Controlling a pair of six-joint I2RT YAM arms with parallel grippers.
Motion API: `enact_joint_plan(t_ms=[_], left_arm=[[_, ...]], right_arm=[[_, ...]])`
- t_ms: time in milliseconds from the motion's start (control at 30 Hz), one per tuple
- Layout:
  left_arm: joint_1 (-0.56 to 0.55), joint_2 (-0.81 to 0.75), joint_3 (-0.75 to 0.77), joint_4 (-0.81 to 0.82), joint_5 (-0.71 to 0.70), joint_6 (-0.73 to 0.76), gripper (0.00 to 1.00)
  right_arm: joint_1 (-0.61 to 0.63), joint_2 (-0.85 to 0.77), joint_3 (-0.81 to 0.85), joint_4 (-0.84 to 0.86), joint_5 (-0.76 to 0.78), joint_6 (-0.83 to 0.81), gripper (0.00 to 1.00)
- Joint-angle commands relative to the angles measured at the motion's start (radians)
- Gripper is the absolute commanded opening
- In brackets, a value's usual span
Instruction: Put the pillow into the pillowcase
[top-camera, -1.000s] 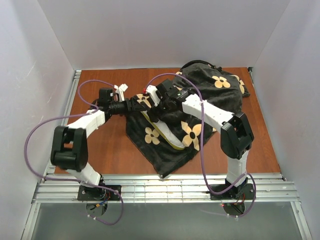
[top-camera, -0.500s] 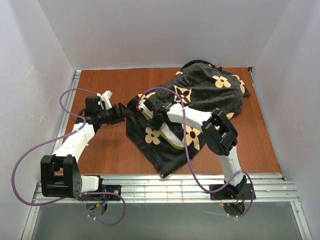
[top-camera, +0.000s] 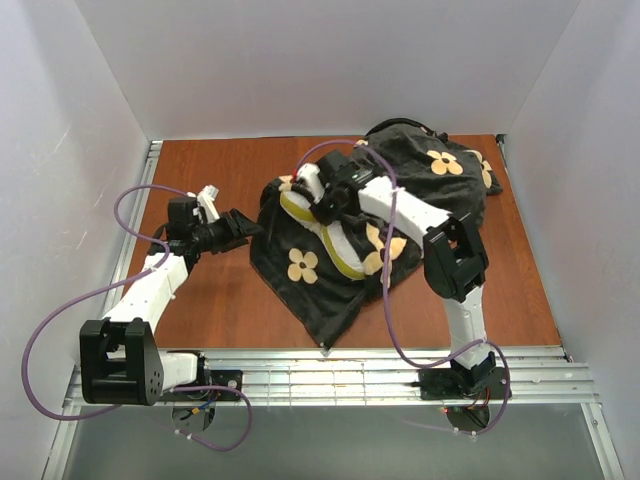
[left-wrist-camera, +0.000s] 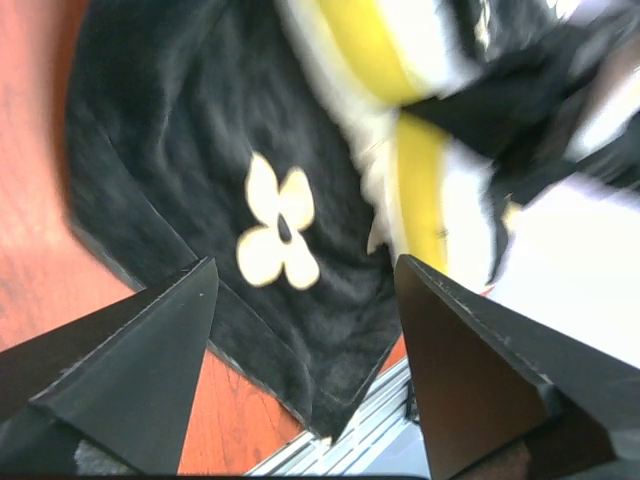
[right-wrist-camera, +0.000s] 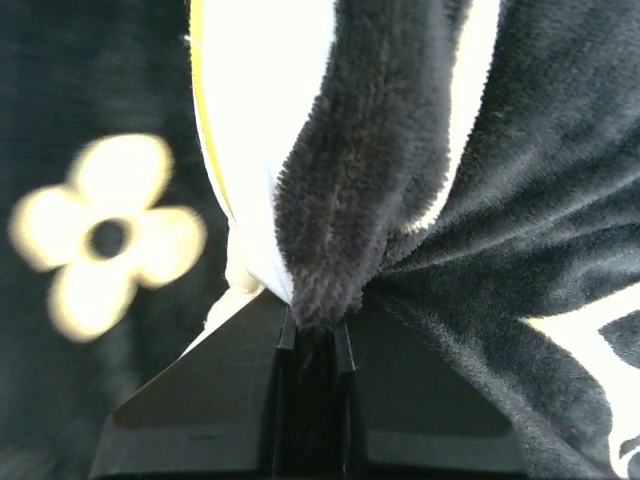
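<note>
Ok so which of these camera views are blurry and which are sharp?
Top external is sharp and evenly lit. Left wrist is motion-smeared, worst across the pillow at upper right. Right wrist shows the pinched pillowcase fold crisp, but its tan flower at left is soft.

Even bright overhead light, soft shadows; left wrist view motion-blurred

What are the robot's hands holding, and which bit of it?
The right gripper pinches a raised fold of the black pillowcase, right beside the pillow's uncovered white edge. The left gripper is open and holds nothing.
</note>
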Motion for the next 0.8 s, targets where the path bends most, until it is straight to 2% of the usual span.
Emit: enact_joint_plan(t_ms=[0, 133, 300, 533, 600, 667, 767], left_arm=[[-0.083, -0.03, 0.02, -0.01, -0.076, 0.019, 0.66], [-0.209, 0.041, 0.043, 0.022, -0.166, -0.004, 0.65], [-0.269, 0.167, 0.086, 0.179, -0.16, -0.079, 0.63], [-0.392, 0.385, 0.206, 0.382, -0.168, -0.137, 0.62], [-0.418, 0.414, 0.206, 0.456, -0.18, -0.165, 0.63], [-0.427, 0.469, 0.201, 0.544, -0.192, -0.194, 0.7], [-0.441, 0.584, 0.246, 0.582, -0.215, -0.231, 0.75]], right_arm=[[-0.109, -0.114, 0.116, 0.005, -0.413, 0.12, 0.01], [-0.16, -0.138, 0.114, 0.042, -0.556, 0.228, 0.01], [-0.191, -0.177, 0.026, 0.135, -0.685, 0.367, 0.01], [-0.222, -0.163, 0.02, 0.211, -0.799, 0.492, 0.01], [-0.229, -0.158, 0.021, 0.221, -0.826, 0.512, 0.01], [-0.232, -0.163, 0.009, 0.255, -0.889, 0.574, 0.01], [-0.232, -0.19, -0.035, 0.35, -0.966, 0.651, 0.01]])
